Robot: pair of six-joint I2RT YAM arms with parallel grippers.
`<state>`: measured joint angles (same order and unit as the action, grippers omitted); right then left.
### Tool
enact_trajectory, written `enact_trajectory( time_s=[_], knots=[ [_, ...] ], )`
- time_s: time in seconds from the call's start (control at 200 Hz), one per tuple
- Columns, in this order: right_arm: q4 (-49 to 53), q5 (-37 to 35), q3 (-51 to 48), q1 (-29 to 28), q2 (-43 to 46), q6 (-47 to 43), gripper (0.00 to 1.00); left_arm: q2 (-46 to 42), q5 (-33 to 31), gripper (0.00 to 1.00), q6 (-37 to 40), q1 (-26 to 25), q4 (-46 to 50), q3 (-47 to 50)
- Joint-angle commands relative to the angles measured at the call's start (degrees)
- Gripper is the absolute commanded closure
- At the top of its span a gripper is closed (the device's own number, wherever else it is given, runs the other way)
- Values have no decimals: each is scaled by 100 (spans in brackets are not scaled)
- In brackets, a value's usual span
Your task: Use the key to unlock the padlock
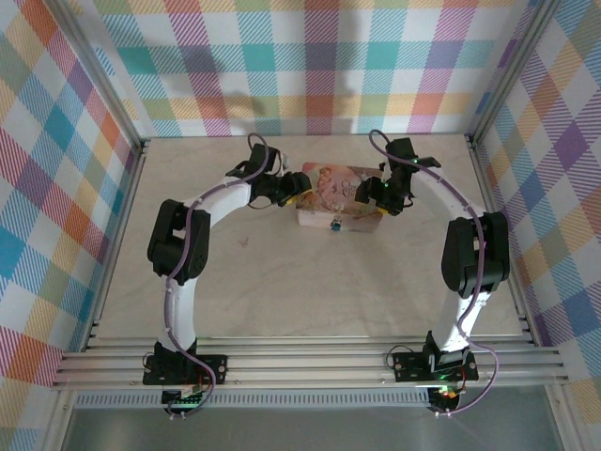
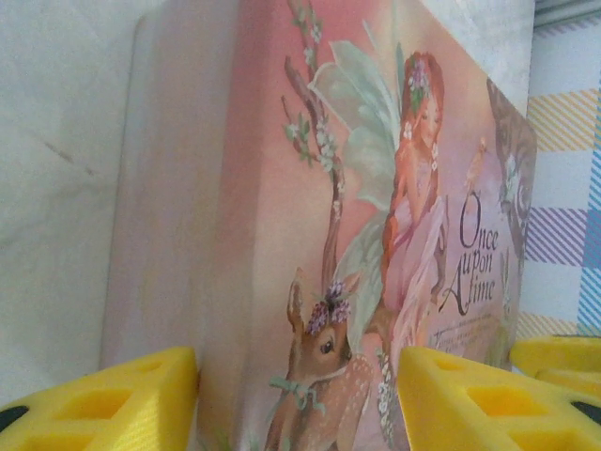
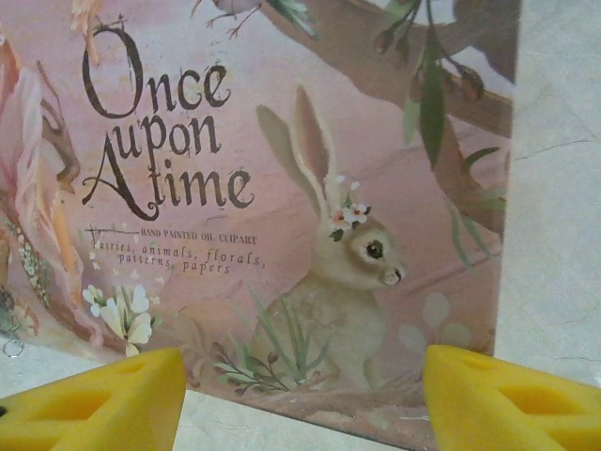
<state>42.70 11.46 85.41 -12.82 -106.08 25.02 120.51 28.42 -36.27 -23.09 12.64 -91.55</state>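
Pink illustrated box point(image 1: 340, 193) is lying on the pale table point(image 1: 282, 282) btwn both pincers. L pincer point(image 2: 299, 353) is straddling the box's end w/ yellow fingers point(image 2: 103, 404) apart, one each side. Can't tell if they're actually pinching it. R pincer point(image 3: 303, 366) is standing spread, box's other end lying just ahead of its fingertips. Tiny blue padlock point(image 1: 333, 225) is sitting against the box's wall, btwn the two pincers and slightly toward the arm bases from them.
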Motion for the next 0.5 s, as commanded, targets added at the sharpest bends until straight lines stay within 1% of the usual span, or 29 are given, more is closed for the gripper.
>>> enact_trajectory(
  time_s=[0.0,0.22,0.39,0.495],
  knots=[
    [1,578,-72,-123,-250,6,32,186,262,42,-65,-292,111,-272],
    [325,379,330,-122,-335,-203,31,146,-82,37,128,-283,282,-356],
    [356,203,407,-124,-38,-241,30,-135,-470,34,648,-240,1224,-652],
    [315,155,356,-124,220,-178,30,-384,-865,33,984,-165,1790,-823]
  ],
)
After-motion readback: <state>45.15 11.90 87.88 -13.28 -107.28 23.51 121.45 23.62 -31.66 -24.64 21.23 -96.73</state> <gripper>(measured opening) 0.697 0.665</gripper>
